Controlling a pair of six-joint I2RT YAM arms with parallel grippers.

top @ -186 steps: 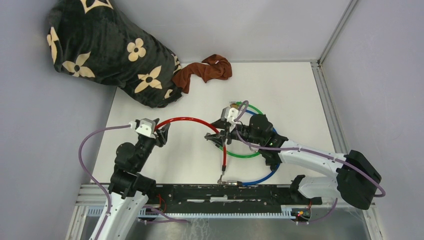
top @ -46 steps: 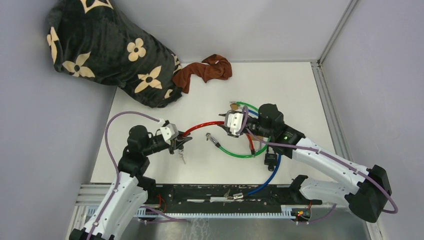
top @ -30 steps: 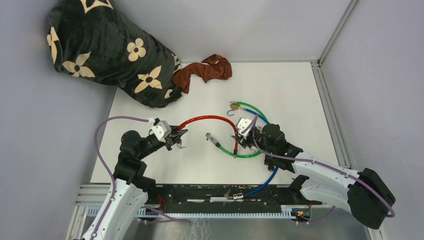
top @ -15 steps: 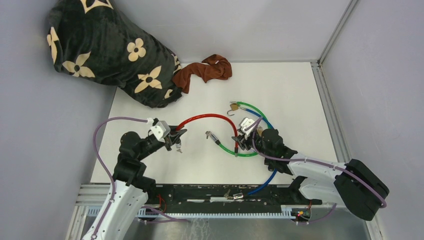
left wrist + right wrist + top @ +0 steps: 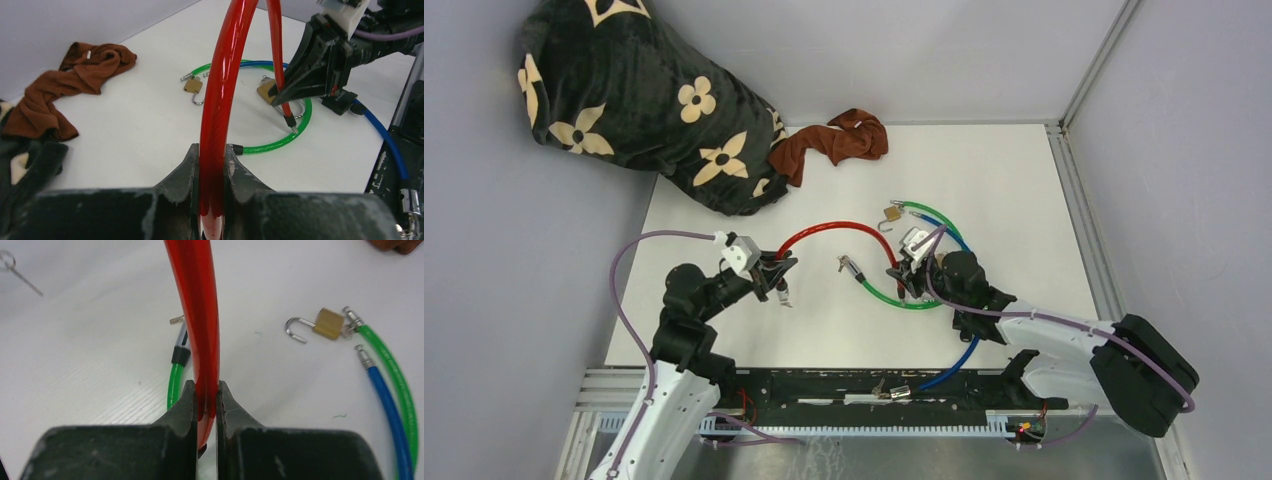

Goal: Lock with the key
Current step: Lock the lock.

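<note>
Both of your grippers are clamped on the red cable (image 5: 829, 229). The left gripper (image 5: 212, 160) pinches it near one end, fingers tight on the sleeve, and the right gripper (image 5: 205, 395) pinches it near the other end, whose metal tip sticks out below the fingers in the left wrist view. The cable arches up off the table (image 5: 1014, 190) between them. The brass padlock (image 5: 327, 323) lies flat on the table beyond the right gripper with its shackle swung open, touching the tip of the green cable (image 5: 395, 370) and just beside the tip of the blue cable (image 5: 382, 385). A second brass lock body (image 5: 265, 91) sits right beside the right fingers, inside the green loop. I can't pick out the key for certain. A brown cloth (image 5: 834, 140) and a flowered blanket (image 5: 634, 100) lie at the far left, well apart from the cables.
</note>
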